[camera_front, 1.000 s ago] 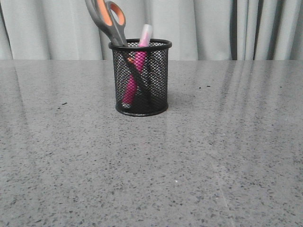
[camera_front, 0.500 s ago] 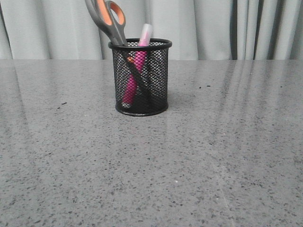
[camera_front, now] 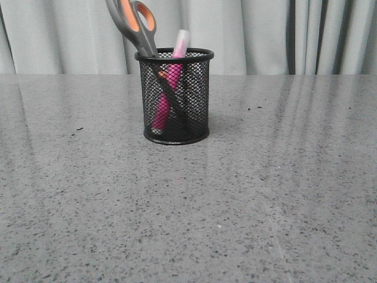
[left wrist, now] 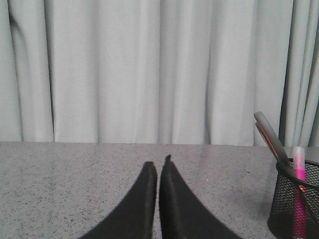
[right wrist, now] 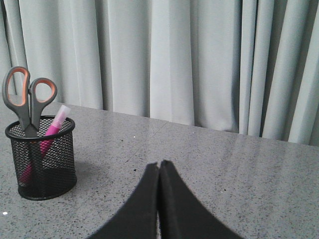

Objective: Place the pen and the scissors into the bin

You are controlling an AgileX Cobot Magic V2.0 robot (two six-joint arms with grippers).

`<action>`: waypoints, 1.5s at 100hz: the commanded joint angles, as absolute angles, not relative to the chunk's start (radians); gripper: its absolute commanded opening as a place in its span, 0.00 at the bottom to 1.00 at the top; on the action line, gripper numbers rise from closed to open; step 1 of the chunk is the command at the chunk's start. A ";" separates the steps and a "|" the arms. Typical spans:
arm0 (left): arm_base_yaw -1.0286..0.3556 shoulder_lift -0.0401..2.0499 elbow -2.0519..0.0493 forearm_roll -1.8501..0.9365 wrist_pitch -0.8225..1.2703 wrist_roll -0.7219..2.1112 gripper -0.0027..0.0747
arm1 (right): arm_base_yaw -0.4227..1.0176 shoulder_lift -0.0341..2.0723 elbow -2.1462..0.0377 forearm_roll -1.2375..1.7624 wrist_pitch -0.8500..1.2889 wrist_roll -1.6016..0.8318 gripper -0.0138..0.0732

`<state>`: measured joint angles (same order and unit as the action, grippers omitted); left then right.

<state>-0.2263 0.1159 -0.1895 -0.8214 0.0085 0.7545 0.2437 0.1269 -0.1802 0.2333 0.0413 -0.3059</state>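
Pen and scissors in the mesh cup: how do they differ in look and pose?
The pen is a slim magenta stick with a whitish cap; the scissors have grey handles lined orange and dark blades. In the front view the pen leans right at the top, the scissors lean left, so they cross. The scissors rise much higher above the rim than the pen. Both stand inside the bin, held by neither gripper.

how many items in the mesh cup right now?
2. The scissors stand blades down in the bin, handles leaning out past its left rim. The pen leans beside them, cap above the rim. Nothing else shows through the mesh.
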 commanded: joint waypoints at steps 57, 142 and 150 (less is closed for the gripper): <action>-0.127 0.052 -0.053 -0.128 -0.068 0.132 0.01 | 0.239 0.134 -0.205 0.237 -0.045 -0.312 0.08; -0.065 -0.036 0.028 -0.067 0.023 0.067 0.01 | 0.239 0.134 -0.205 0.237 -0.045 -0.312 0.08; -0.065 -0.036 0.028 -0.067 0.023 0.067 0.01 | 0.239 0.134 -0.205 0.237 -0.045 -0.312 0.08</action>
